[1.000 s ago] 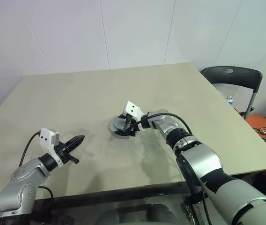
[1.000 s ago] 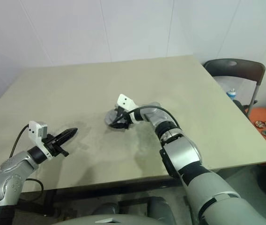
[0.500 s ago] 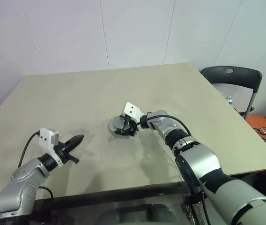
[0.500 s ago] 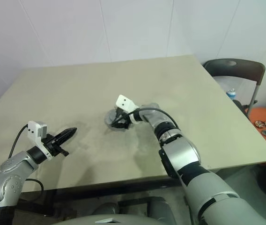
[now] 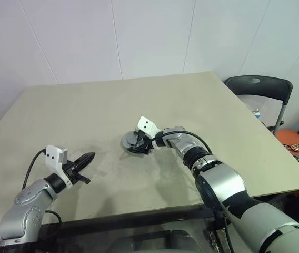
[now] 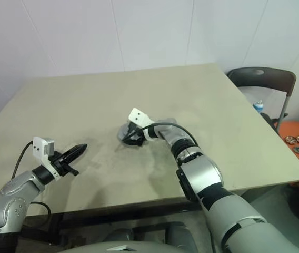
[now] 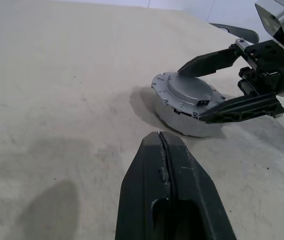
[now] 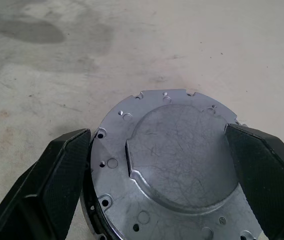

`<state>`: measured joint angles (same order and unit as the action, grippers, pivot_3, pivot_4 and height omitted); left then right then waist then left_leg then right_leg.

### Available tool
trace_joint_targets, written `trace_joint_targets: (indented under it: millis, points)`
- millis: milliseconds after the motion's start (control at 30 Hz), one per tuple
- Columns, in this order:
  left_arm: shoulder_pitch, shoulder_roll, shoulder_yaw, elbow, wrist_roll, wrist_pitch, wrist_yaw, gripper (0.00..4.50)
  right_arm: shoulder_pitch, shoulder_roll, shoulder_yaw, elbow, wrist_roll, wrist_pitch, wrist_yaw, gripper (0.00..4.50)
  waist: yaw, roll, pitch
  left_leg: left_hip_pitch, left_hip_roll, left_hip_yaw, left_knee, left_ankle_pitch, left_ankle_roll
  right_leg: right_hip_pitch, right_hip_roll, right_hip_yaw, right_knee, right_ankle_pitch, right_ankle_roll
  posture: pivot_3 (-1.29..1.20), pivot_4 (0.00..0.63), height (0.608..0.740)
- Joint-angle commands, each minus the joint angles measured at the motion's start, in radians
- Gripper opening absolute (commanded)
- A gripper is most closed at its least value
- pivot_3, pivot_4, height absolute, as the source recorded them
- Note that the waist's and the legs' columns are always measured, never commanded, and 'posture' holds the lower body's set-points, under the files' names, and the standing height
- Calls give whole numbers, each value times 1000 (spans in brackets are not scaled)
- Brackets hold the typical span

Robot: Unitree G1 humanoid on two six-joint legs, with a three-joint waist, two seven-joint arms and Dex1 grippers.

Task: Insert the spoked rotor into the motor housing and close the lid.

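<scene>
Right gripper (image 8: 164, 165) fingers spread wide either side of the lidded motor housing (image 7: 189, 102) — left gripper (image 7: 163, 145) pinched shut, empty — beige worktop (image 5: 86, 116), white wall.

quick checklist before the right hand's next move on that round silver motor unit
1. Silver lid on top of the motor housing: ok.
2. Lid fully seated all round: cannot tell.
3. Right hand open, one finger on each side of the unit: ok.
4. Fingers touching the unit's rim: cannot tell.
5. Left hand shut and apart from the unit: ok.
6. Unit resting on the table: ok.
</scene>
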<state>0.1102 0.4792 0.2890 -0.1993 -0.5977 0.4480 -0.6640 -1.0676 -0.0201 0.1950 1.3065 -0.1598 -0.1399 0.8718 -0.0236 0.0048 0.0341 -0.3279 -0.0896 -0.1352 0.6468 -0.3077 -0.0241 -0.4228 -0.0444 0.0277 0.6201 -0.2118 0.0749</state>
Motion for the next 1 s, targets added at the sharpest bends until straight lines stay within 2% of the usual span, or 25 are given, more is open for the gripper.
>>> trace_joint_targets:
  millis: [33,200,333,500,767,1000]
  points:
    - [-8,2,10,-30,4,-18,9,0,3,2,-8,5,-12,3,-17,4479,0,0,0,0,0,0,0,0,0,0,0,0,0,0,0,0,0,740]
    - [-11,-11,1,-29,7,-23,15,0,-49,5,-119,-2,82,68,-51,4479,3,0,0,0,0,0,0,0,0,0,0,0,0,0,0,0,0,740]
    - [-12,-21,-5,-39,1,-23,14,0,-72,7,-168,-39,131,83,30,4479,2,0,0,-1,0,0,0,0,0,-1,0,0,-1,0,0,0,0,740]
    - [-30,-17,-10,-11,12,-31,6,0,-44,5,-107,-50,66,12,37,4479,-5,0,0,-1,0,0,-1,0,0,-1,0,0,-1,0,0,0,0,740]
    - [-52,-24,-25,1,21,-31,5,0,29,-3,-42,-18,-14,-17,-31,4479,-22,0,0,-2,0,0,0,0,0,-1,0,0,-1,0,0,0,0,740]
    - [-38,-18,-14,-1,21,-31,4,0,36,-3,-60,-3,-9,-2,-113,4479,-21,0,0,2,0,0,0,0,0,2,0,1,0,0,0,0,0,740]
